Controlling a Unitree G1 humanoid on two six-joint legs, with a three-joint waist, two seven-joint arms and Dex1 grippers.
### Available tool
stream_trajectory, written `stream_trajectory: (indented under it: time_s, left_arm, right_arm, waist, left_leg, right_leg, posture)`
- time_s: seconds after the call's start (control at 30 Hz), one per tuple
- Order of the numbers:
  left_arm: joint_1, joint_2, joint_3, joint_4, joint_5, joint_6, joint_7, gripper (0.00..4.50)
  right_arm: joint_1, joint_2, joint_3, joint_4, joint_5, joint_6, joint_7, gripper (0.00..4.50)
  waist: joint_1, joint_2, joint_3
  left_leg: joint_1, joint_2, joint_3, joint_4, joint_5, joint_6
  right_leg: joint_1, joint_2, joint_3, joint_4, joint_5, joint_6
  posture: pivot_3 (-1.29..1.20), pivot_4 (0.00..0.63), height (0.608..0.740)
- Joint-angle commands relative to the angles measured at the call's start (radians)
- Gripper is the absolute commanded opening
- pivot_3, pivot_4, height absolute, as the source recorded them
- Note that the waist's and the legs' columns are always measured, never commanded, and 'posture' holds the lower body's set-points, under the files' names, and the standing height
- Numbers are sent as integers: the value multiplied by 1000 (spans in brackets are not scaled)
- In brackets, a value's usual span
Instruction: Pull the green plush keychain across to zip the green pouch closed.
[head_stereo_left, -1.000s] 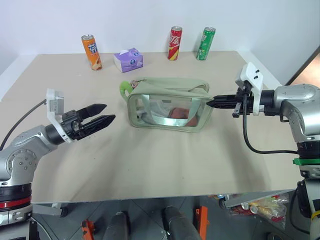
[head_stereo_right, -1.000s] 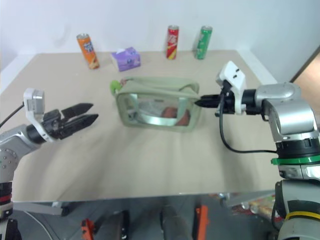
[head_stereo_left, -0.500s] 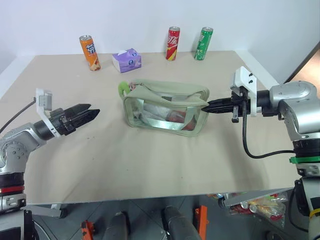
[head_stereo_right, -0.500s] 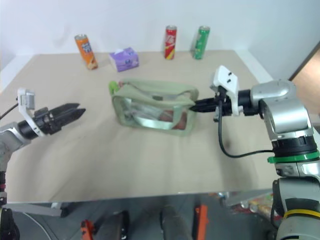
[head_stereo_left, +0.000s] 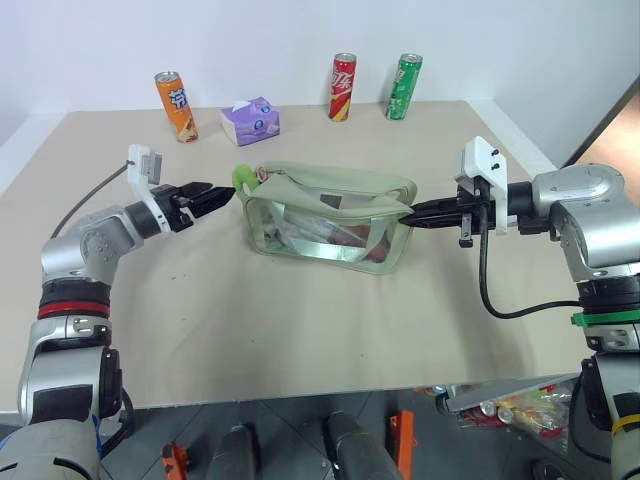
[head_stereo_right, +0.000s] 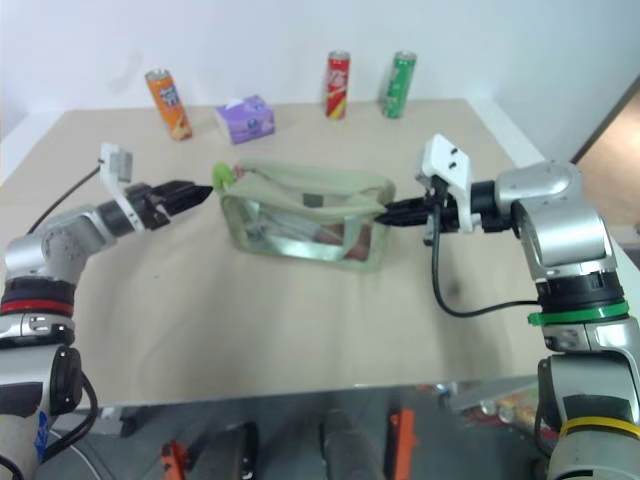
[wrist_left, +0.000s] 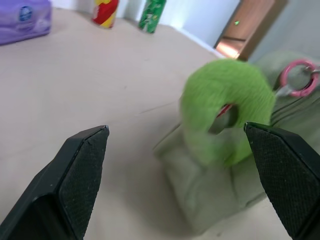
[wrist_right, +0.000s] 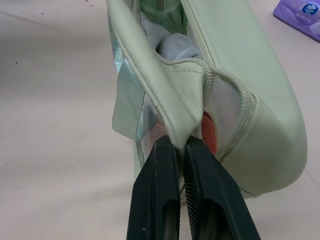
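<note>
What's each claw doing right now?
Left claw: open, empty, at the green plush keychain.
Right claw: shut on the green pouch end.

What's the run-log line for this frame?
left gripper: open, at green plush keychain, no grip | right gripper: shut on green pouch end | zipper: open

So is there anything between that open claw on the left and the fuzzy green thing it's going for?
Nothing visible. The left gripper is open, and the green plush keychain sits straight ahead between its fingers, with bare table in the gap. The right gripper is pinched shut on the far end of the green pouch.
</note>
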Motion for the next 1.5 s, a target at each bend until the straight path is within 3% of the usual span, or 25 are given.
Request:
stream_trajectory:
  time_s: [0.03,0.8,0.9,1.0,1.17,1.27,1.4,1.47,1.5]
  left_arm:
    - [-42,-22,4,40,29,-31,5,4500]
    - [-145,-103,41,185,104,-138,46,4500]
    - [-147,-116,41,167,102,-129,48,3769]
    - [-144,-128,35,143,99,-110,35,2700]
    - [-137,-134,26,128,106,-95,12,2700]
    - [-136,-141,29,119,100,-85,9,1978]
    - [-132,-149,28,92,88,-59,-10,522]
    - [-129,-151,28,81,87,-50,-18,26]
    - [-129,-152,29,78,86,-46,-20,26]
  right_arm:
    - [13,-13,-22,-51,14,9,-5,73]
    - [43,-15,-40,-93,22,33,-37,73]
    - [42,-15,-38,-94,24,32,-36,0]
    - [39,-12,-37,-95,24,33,-40,0]
    - [41,-12,-39,-98,26,33,-42,0]
    - [43,-12,-40,-102,27,34,-44,0]
    - [43,-11,-40,-108,31,36,-46,0]
    - [43,-10,-40,-108,32,36,-48,0]
    - [43,-10,-40,-108,32,36,-48,0]
  waist:
    - [1,0,0]
    - [2,0,0]
    - [2,0,0]
    - [2,0,0]
    - [2,0,0]
    - [2,0,0]
    - [2,0,0]
    - [2,0,0]
    - [2,0,0]
  left_leg:
    - [0,0,0,0,0,0]
    - [-1,-1,0,2,0,0]
    - [-1,-1,0,1,0,0]
    - [-1,-1,0,1,0,0]
    - [-1,-1,-1,1,0,0]
    - [-1,-1,-1,1,0,0]
    - [-1,-1,-1,1,0,0]
    - [-1,-1,-1,1,0,0]
    - [-1,-1,-1,1,0,0]
  right_leg:
    - [0,0,0,0,0,0]
    - [0,0,1,0,1,1]
    - [0,0,1,0,1,1]
    - [0,0,1,0,1,2]
    - [0,0,1,0,1,1]
    - [0,0,1,0,1,2]
    - [0,0,1,0,1,2]
    - [0,0,1,0,1,2]
    - [0,0,1,0,1,2]
  posture:
    - [0,150,740]
    - [0,150,740]
    - [0,150,740]
    - [0,150,740]
    - [0,150,740]
    - [0,150,740]
    - [0,150,740]
    - [0,150,740]
    - [0,150,740]
